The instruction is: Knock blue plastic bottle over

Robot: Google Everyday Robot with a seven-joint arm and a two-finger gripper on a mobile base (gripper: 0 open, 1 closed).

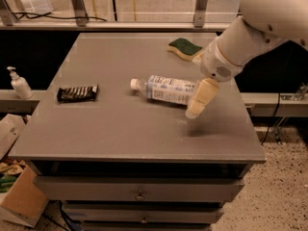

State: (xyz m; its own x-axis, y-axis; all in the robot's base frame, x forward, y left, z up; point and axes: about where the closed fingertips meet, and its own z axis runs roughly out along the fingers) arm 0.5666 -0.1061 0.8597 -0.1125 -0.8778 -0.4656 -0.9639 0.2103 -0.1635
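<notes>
The blue plastic bottle (166, 89) lies on its side near the middle of the grey table (120, 124), white cap pointing left, pale blue-and-white label facing up. My gripper (198, 104) hangs from the white arm at the bottle's right end, just above the tabletop, its cream fingers (202, 96) overlapping the bottle's base in the view. The bottle's base is hidden behind them.
A black snack packet (77, 93) lies at the table's left. A green and yellow sponge (184, 47) lies at the back right. A white pump dispenser (20, 83) stands on a ledge off the left edge. Drawers sit below the tabletop; cardboard boxes on the floor at left.
</notes>
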